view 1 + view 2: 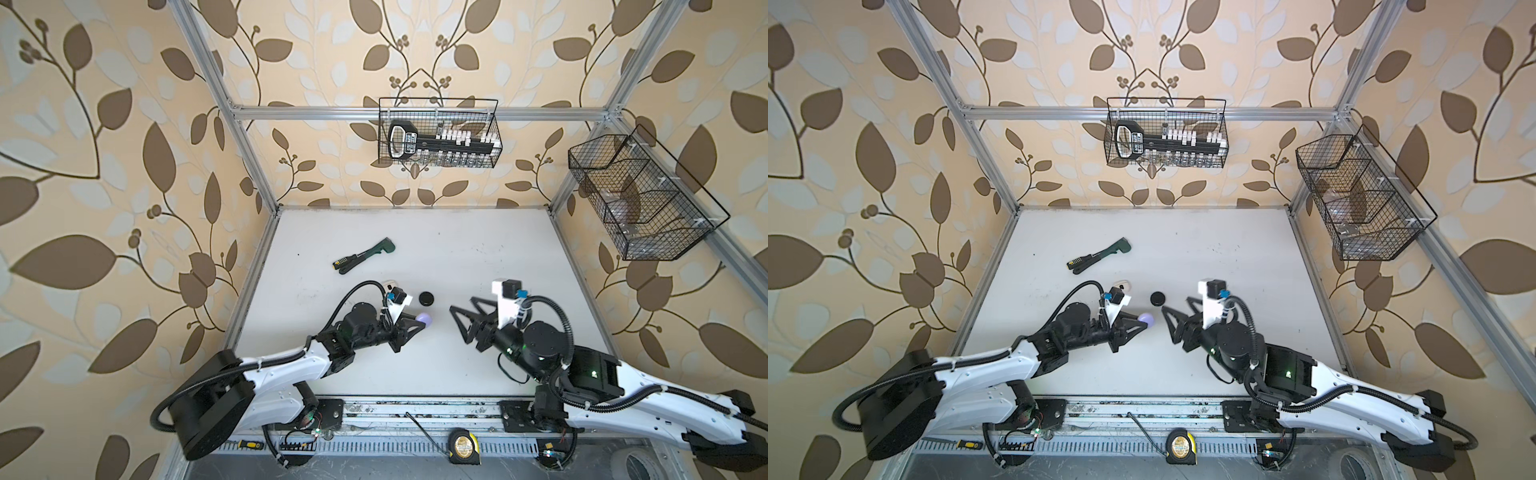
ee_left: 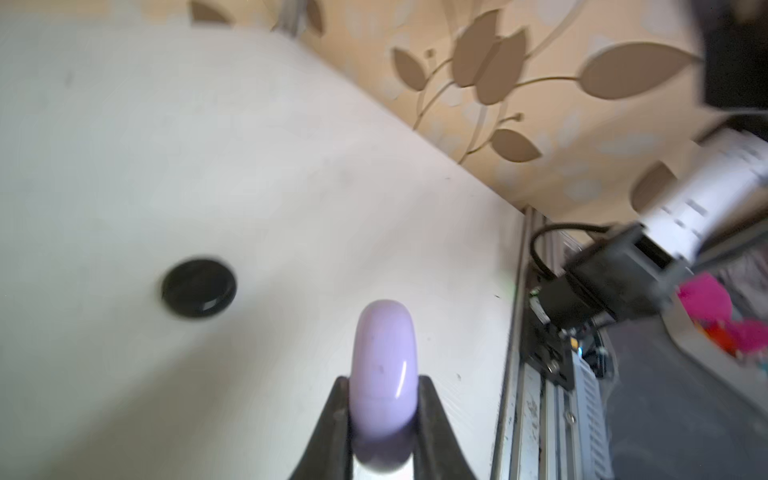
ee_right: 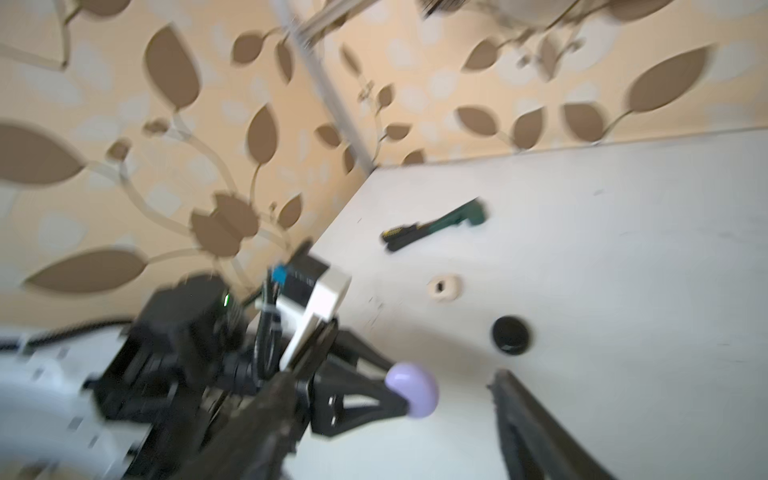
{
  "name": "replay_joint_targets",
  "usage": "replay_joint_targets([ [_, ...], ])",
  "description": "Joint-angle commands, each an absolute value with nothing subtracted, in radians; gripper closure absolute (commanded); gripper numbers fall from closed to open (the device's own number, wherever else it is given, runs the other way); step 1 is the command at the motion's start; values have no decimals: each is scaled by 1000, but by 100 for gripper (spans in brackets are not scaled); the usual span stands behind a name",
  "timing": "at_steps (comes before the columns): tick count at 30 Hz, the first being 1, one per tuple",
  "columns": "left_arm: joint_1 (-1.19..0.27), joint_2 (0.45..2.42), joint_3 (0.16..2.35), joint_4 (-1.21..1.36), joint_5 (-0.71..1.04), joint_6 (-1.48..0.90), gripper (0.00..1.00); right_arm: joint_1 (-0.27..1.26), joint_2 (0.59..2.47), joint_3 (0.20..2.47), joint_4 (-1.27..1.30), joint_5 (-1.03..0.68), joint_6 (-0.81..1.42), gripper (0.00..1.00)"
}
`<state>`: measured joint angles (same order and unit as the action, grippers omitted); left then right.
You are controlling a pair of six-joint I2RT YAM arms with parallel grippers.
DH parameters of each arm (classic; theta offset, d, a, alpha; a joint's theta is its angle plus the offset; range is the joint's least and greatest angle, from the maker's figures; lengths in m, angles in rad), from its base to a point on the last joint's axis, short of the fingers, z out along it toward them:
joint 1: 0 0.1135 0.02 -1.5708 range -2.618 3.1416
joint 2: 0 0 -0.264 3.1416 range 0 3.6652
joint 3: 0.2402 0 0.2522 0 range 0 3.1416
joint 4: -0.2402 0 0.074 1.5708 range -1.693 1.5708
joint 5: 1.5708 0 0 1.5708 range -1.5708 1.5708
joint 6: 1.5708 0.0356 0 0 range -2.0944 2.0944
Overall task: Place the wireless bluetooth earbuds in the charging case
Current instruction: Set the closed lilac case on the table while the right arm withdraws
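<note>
1. In both top views the left gripper [image 1: 419, 321] [image 1: 1141, 320] is clenching a shut lilac charging case [image 1: 426, 320] [image 1: 1147, 319] over the middle of the white table [image 1: 415, 232] [image 1: 1183, 232]. Whether earbuds are sitting inside cannot be told. The right gripper [image 1: 461, 303] [image 1: 1175, 303] is facing it from nearby, jaws spread wide and grasping nothing. A black round case [image 1: 427, 297] [image 1: 1158, 298] is lying on the table just behind the lilac one. A white case [image 1: 388, 285] [image 1: 1124, 284] is peeking out behind the left wrist camera. A green-and-black tool [image 1: 363, 255] [image 1: 1098, 255] is lying farther back.
2. In the left wrist view the two dark fingers [image 2: 428, 415] are pinching the lilac charging case [image 2: 382, 345] by its flat sides, so it is standing on edge between them. The black round case [image 2: 198, 288] is resting on the table [image 2: 208, 145], apart from it.
3. The right wrist view is blurring. The right gripper's fingers [image 3: 523, 424] are standing well apart with nothing between them. The lilac charging case [image 3: 412, 395] is sitting in the left gripper's tips. Beyond are lying the black round case [image 3: 511, 334], the white case [image 3: 444, 286] and the tool [image 3: 434, 226].
</note>
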<state>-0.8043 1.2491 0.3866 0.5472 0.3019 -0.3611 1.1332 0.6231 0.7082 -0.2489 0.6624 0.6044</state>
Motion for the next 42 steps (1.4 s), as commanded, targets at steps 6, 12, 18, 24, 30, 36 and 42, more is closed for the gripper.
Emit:
replay_joint_targets([
  [6, -815, 1682, 508, 531, 71, -823, 100, 629, 708, 388, 177, 846, 269, 0],
  [12, -825, 1701, 567, 368, -77, -793, 5, 287, 900, 250, 393, 803, 182, 0],
  [18, -820, 1489, 670, 61, -354, -600, 1, 291, 1160, 208, 774, 777, -56, 0],
  [24, -579, 1133, 542, 135, -676, -156, 1, 149, 1289, 162, 1036, 381, -40, 0],
  [30, -169, 944, 285, 427, -462, -83, 1, 57, 1331, 180, 995, 282, 46, 0],
  [36, -93, 1246, 277, 725, -390, -35, 1, 43, 1341, 170, 1023, 210, 27, 0],
  [42, 15, 1455, 218, 1020, -233, -65, 1, 45, 1345, 176, 1019, 213, 26, 0],
])
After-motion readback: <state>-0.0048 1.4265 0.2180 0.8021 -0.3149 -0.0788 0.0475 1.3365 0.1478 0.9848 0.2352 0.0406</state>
